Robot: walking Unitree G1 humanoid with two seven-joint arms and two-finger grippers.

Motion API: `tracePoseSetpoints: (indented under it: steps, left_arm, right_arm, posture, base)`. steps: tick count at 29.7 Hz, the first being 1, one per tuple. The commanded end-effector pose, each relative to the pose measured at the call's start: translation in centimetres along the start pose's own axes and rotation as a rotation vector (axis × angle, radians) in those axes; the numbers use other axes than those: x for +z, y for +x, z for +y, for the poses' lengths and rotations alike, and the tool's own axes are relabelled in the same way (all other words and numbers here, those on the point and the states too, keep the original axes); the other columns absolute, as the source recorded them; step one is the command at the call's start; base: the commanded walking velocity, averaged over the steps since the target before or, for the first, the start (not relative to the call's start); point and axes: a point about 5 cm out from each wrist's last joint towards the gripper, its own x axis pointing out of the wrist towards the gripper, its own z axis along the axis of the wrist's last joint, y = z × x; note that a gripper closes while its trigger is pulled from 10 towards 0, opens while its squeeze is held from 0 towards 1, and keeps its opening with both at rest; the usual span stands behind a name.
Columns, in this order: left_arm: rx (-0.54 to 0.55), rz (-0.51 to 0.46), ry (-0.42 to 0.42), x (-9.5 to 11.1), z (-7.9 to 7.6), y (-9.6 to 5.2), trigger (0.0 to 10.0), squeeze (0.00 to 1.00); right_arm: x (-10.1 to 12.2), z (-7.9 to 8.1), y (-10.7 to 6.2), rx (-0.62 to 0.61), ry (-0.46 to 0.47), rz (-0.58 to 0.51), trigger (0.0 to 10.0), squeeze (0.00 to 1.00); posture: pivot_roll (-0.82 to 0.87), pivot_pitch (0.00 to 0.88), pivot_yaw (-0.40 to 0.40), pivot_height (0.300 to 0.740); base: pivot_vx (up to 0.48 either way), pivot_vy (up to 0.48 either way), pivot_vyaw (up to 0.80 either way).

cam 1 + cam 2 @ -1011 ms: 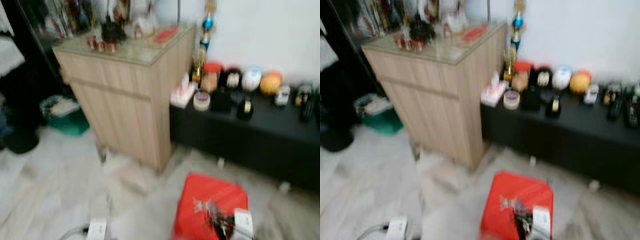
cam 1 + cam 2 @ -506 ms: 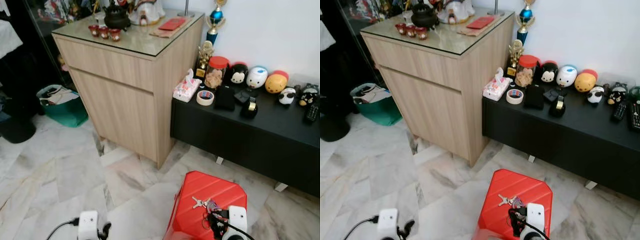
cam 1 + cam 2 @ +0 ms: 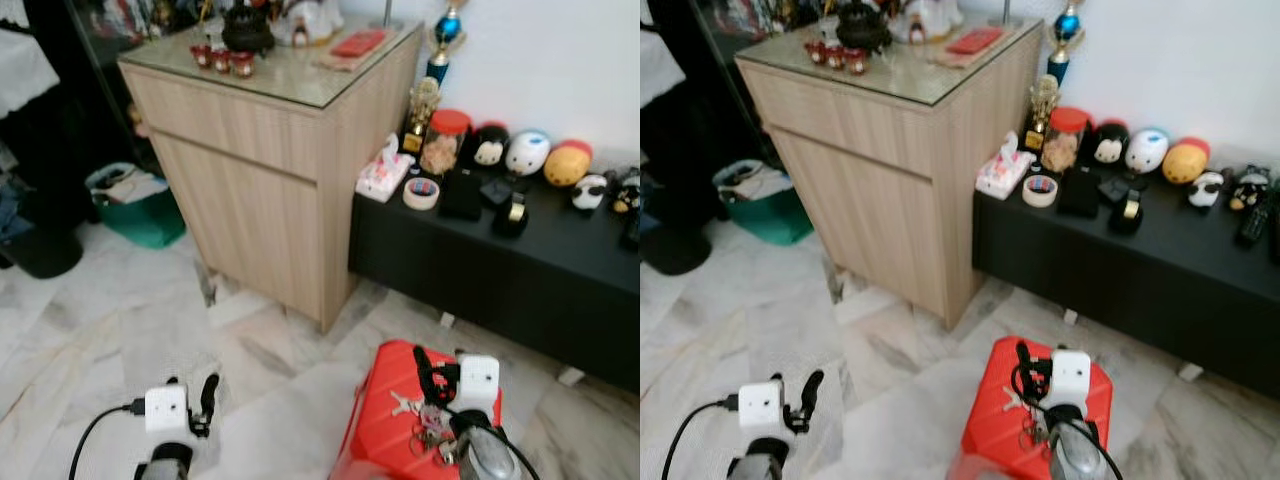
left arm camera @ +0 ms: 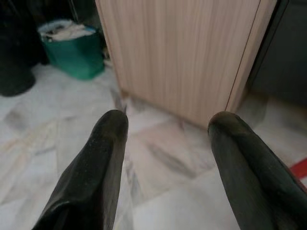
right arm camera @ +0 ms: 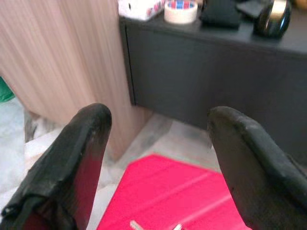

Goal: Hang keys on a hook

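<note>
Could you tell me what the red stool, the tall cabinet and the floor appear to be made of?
The red stool looks like glossy moulded plastic, going by its uniform colour and ribbed lines. The tall cabinet appears to be light wood or wood-look laminate, with vertical grain and what seems a reflective glass top. The floor looks like polished marble tile, pale with grey veining.

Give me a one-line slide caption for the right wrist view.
Right gripper, jaws open, above a red stool bearing keys, facing a black bench.
</note>
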Motion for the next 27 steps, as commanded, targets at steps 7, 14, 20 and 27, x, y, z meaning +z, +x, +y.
tracePoseSetpoints:
  steps: [7, 14, 20, 27]
  left_arm:
    - [-0.023, -0.035, -0.006, 1.1, -0.4, 0.0, 10.0, 0.00]
    - [-0.059, -0.028, 0.017, 1.3, -0.6, 0.0, 10.0, 0.00]
    - [-0.034, -0.022, 0.020, 1.5, -0.1, 0.2, 10.0, 0.00]
    - [-0.029, -0.024, 0.014, 1.9, -0.1, 0.7, 10.0, 0.00]
  right_arm:
    - [1.1, 0.1, -0.2, -0.009, -0.010, -0.068, 10.0, 0.00]
    - [1.5, 1.0, 0.6, 0.013, 0.041, -0.058, 10.0, 0.00]
    - [1.8, 0.6, 0.7, -0.027, 0.031, -0.053, 10.0, 0.00]
    - [1.7, 0.9, 1.2, -0.030, 0.025, -0.016, 10.0, 0.00]
  posture:
    - [-0.02, 0.035, 0.007, 0.740]
    - [-0.02, 0.033, 0.020, 0.740]
    - [-0.01, 0.043, 0.022, 0.740]
    - [0.00, 0.070, 0.020, 0.740]
  base:
    - [0.000, 0.000, 0.00]
    - [0.000, 0.000, 0.00]
    - [0.000, 0.000, 0.00]
    - [0.000, 0.000, 0.00]
